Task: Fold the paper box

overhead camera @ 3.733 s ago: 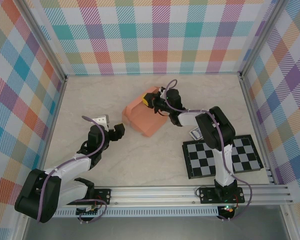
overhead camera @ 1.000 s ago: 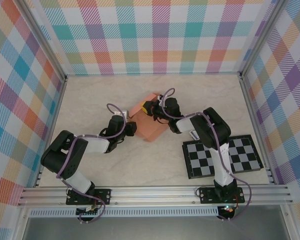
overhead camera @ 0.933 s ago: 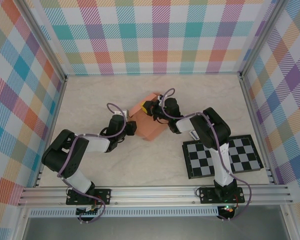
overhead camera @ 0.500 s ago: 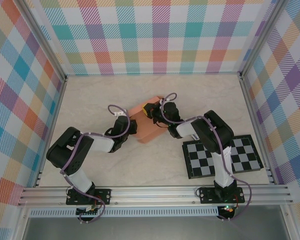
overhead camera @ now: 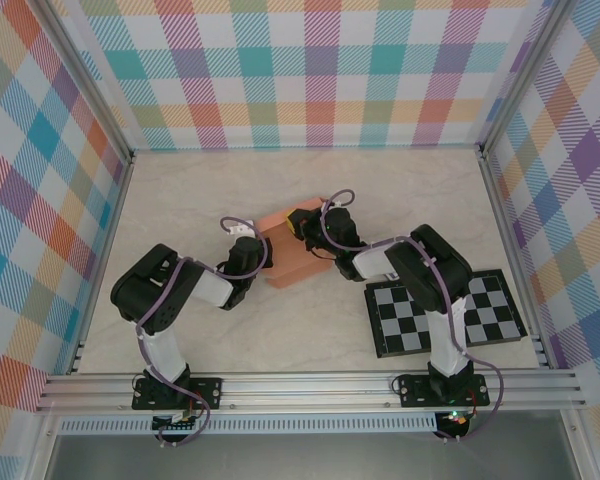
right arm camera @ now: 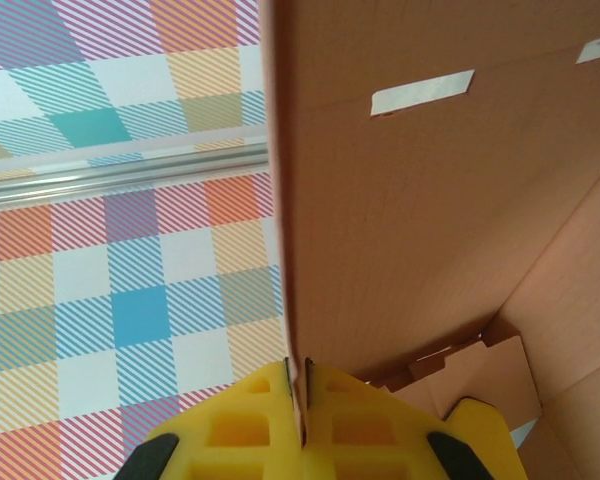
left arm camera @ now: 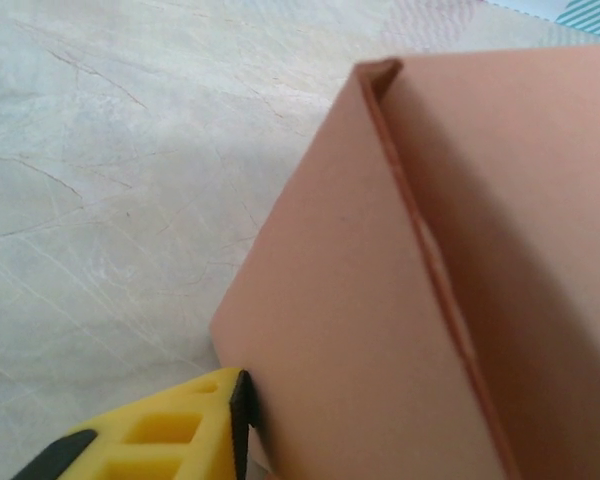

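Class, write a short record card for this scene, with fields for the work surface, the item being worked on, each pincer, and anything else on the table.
Surface: pale marble-look table
Item: salmon-orange paper box, partly formed, walls raised
Right pincer: shut on one wall of the paper box
Left pincer: at the box's side facing the left arm; one yellow finger touches the card; open or shut unclear
Other: black-and-white checkered board, apart from the box

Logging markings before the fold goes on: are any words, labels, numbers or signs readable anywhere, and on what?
None: no text can be read in any view.
The paper box is plain salmon-orange card, unmarked.
The checkered board bears only black and white squares.
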Motion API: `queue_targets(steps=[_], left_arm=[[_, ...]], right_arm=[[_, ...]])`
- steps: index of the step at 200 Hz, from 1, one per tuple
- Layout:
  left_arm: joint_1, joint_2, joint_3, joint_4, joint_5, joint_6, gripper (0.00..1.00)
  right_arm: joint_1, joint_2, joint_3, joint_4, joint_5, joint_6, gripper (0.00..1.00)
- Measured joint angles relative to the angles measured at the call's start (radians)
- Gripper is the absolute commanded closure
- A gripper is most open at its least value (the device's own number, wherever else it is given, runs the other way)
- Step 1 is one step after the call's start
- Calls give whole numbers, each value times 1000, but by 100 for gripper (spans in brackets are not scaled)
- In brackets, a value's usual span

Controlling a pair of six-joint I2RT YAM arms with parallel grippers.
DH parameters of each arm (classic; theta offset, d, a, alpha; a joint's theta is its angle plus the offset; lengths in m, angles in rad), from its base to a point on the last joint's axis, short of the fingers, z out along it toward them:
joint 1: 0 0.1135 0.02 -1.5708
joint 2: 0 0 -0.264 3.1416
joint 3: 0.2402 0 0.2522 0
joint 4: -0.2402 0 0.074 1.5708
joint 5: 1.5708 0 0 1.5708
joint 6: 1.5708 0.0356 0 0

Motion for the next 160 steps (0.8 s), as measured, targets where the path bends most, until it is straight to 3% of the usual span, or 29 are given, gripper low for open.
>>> queue_targets(steps=[35, 79, 115, 133, 160], left_arm=[[0, 2, 1, 3, -8, 18, 81], [-2, 2, 21, -38, -59, -29, 81], [-2, 2, 35, -72, -96, -61, 93], [-2, 2, 35, -72, -98, -64, 99], [2, -16, 37, -112, -99, -88, 100]], right_arm=[[10, -13, 0, -19, 21, 0, 100], [36, -36, 0, -66, 71, 0, 100], [62, -60, 0, -113, 106, 11, 100], [75, -79, 0, -138, 121, 10, 91], [80, -100, -10, -180, 97, -1, 77]])
